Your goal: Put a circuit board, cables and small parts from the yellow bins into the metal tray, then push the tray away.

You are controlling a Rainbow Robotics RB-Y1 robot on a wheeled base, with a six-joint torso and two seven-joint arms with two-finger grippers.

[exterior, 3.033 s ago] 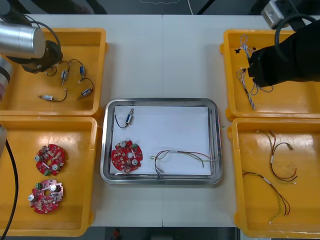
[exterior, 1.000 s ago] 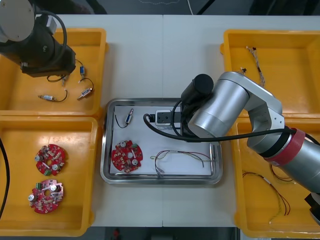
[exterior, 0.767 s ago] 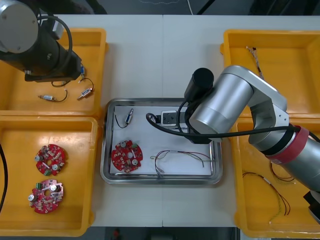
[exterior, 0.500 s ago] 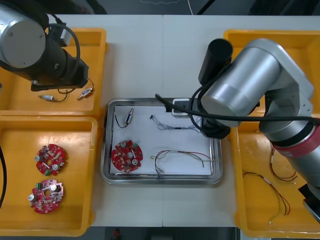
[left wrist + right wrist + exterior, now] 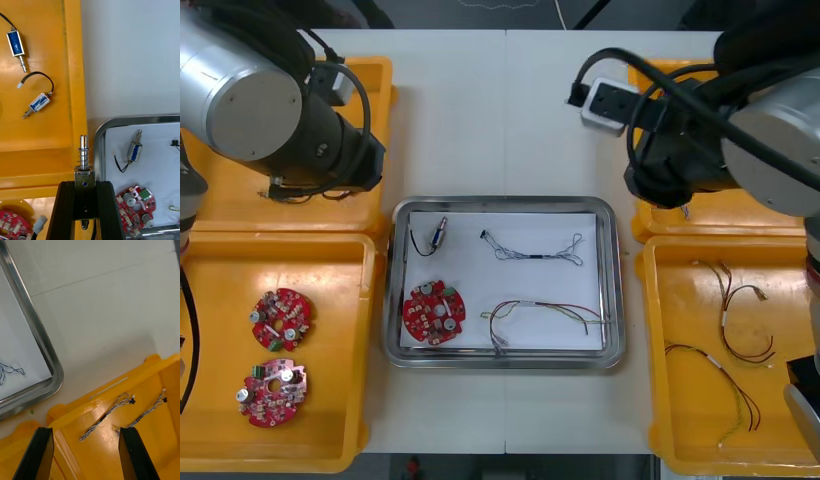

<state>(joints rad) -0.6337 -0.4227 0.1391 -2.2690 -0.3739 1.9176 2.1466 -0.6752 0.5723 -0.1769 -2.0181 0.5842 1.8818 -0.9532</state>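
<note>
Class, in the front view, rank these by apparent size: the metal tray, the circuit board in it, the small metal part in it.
Largest: metal tray
Then: circuit board
Smallest: small metal part
Same level, so the ranking is safe.

Table (image 5: pixel 500 120) past tray (image 5: pixel 617 285) open betw. L arm (image 5: pixel 250 95) & R arm (image 5: pixel 770 130).
</note>
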